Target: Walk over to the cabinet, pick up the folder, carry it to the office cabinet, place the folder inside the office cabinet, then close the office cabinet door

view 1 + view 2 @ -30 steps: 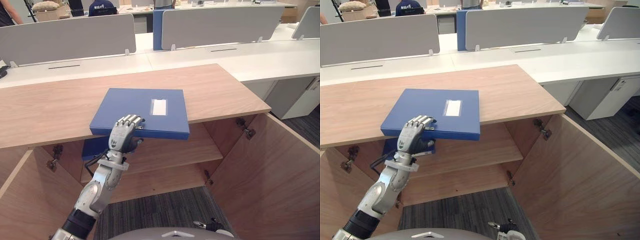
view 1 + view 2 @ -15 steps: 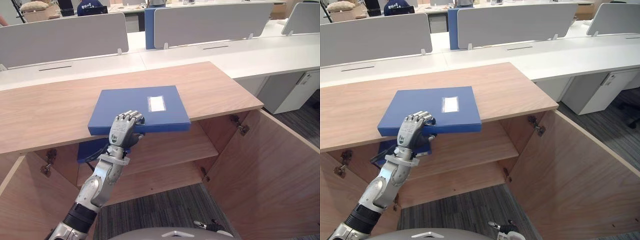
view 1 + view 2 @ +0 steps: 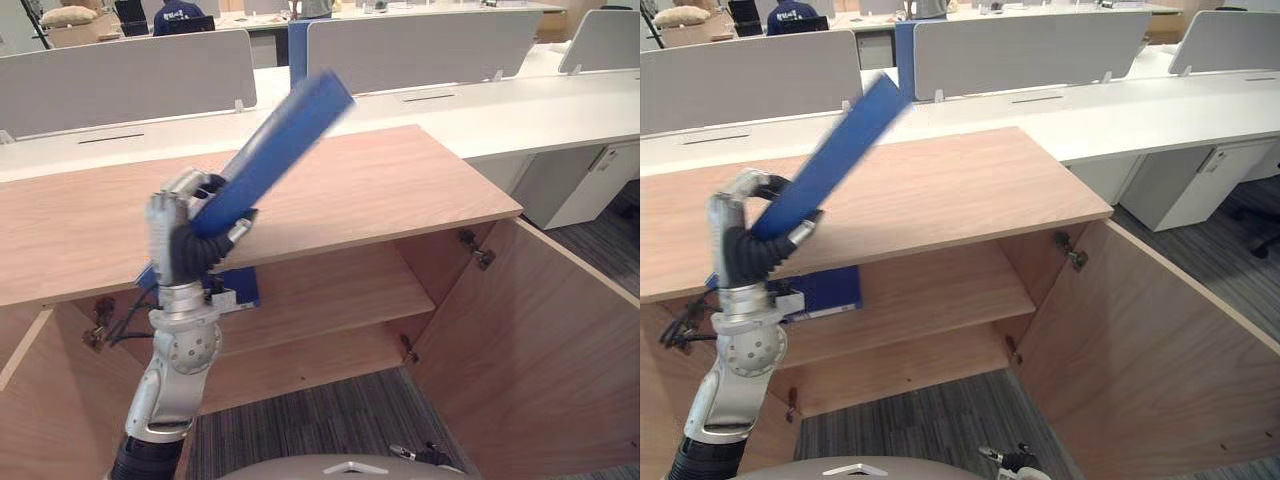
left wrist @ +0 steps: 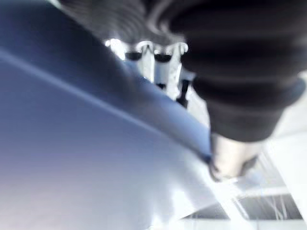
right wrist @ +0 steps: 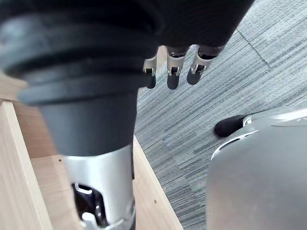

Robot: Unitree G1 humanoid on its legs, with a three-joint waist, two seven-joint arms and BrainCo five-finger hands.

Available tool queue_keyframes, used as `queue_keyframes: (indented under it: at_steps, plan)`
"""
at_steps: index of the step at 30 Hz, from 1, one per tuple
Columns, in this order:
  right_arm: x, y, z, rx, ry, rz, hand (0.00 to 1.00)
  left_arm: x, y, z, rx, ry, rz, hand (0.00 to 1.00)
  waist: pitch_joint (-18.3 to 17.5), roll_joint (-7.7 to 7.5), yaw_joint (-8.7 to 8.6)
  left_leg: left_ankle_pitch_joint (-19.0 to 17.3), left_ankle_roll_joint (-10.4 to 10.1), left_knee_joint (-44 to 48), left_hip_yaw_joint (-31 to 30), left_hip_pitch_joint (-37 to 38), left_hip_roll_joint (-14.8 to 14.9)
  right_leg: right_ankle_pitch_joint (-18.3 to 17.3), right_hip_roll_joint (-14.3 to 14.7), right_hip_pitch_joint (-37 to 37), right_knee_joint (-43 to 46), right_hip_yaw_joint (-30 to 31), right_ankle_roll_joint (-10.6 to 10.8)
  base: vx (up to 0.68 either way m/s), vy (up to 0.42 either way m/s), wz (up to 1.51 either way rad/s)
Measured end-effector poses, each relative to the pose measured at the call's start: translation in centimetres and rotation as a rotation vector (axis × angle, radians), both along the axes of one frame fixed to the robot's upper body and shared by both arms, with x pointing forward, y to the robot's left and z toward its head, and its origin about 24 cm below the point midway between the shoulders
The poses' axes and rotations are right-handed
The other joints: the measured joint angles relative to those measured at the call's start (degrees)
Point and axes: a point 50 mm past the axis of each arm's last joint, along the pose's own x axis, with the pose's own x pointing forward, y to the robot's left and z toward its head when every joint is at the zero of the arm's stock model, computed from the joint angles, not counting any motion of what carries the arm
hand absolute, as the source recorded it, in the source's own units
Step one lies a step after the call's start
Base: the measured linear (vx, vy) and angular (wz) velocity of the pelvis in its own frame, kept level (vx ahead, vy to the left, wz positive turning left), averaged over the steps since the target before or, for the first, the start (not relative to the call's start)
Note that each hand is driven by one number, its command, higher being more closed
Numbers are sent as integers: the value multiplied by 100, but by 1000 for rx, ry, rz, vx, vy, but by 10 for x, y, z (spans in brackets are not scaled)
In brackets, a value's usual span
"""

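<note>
Room: white desks (image 3: pixel 540 110) with grey divider panels (image 3: pixel 130 85) are running across the back of an office, and grey carpet (image 5: pixel 211 110) is covering the floor.
Cabinet: a wooden cabinet is standing in front of the desks, its flat top (image 3: pixel 400 190) lying just beyond the left hand.
Doors: the cabinet is standing open, with the right-side door (image 3: pixel 540 340) swinging out well to the side of the left hand.
Shelf: an inner shelf (image 3: pixel 340 295) is showing below the top, lower than the left hand.
Left hand (image 3: pixel 178 235): it is hanging raised at the front edge of the cabinet top, with fingers (image 4: pixel 153 62) and thumb curling round the near end of the blue folder (image 3: pixel 275 150) and clamping it.
Folder: it is tilting steeply, its low end sitting in the left hand and its far end pointing up and away from the hand, over the cabinet top; whether the low end is touching the wood cannot be told.
Second folder (image 3: pixel 825 292): another blue folder is lying on the inner shelf, just below and behind the left hand.
Right hand (image 5: pixel 173 72): it is hanging over the carpet, beside a cabinet panel, fingers loose and straight, gripping nothing.
</note>
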Motion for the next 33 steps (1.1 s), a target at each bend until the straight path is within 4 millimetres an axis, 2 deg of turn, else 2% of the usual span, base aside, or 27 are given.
queue_keyframes:
  at_steps: [4,13,16,20,24,28,29,33]
  plan:
    - [-2,0,0,-7,10,21,0,-14,12,9,-163,-73,-16,100,-5,6,71,41,19,-1,-51,2,-2,-51,-3,-15,70,-16,-41,-51,-10,6]
    - [1,0,1,-11,-2,39,0,-28,3,16,-440,-121,-275,100,-26,-3,118,110,32,-2,-73,-17,-1,-89,-12,-90,164,3,-3,-26,-1,1]
    - [10,4,4,-6,-48,40,0,-31,-1,17,-519,-132,-368,100,-29,-11,143,129,47,-1,-67,-15,-12,-44,-12,-100,188,7,65,0,0,0]
    - [34,16,15,9,-173,24,0,-36,-7,18,-574,-128,-466,100,-28,-13,158,148,55,-1,-56,-19,-12,-31,-12,-131,203,19,70,-8,3,0]
    - [59,22,33,19,-329,-5,0,-37,-14,11,-644,-85,-516,100,-22,-23,180,170,71,-2,-44,-18,-17,-30,-19,-140,205,30,51,-17,7,-1]
    - [88,26,65,19,-554,-56,0,-32,-19,-4,-667,7,-532,100,-15,-33,183,187,87,-2,-3,-48,-12,-5,-18,-187,191,75,66,-37,18,-5]
    - [98,27,80,18,-645,-78,0,-30,-21,-10,-671,43,-532,100,-15,-32,174,190,89,-2,14,-60,-12,11,-19,-199,168,93,96,-24,21,-6]
    - [116,29,116,10,-845,-110,0,-31,-20,-17,-679,84,-524,100,-9,-41,156,167,58,-2,96,-109,-10,72,-21,-259,106,165,118,-13,25,-10]
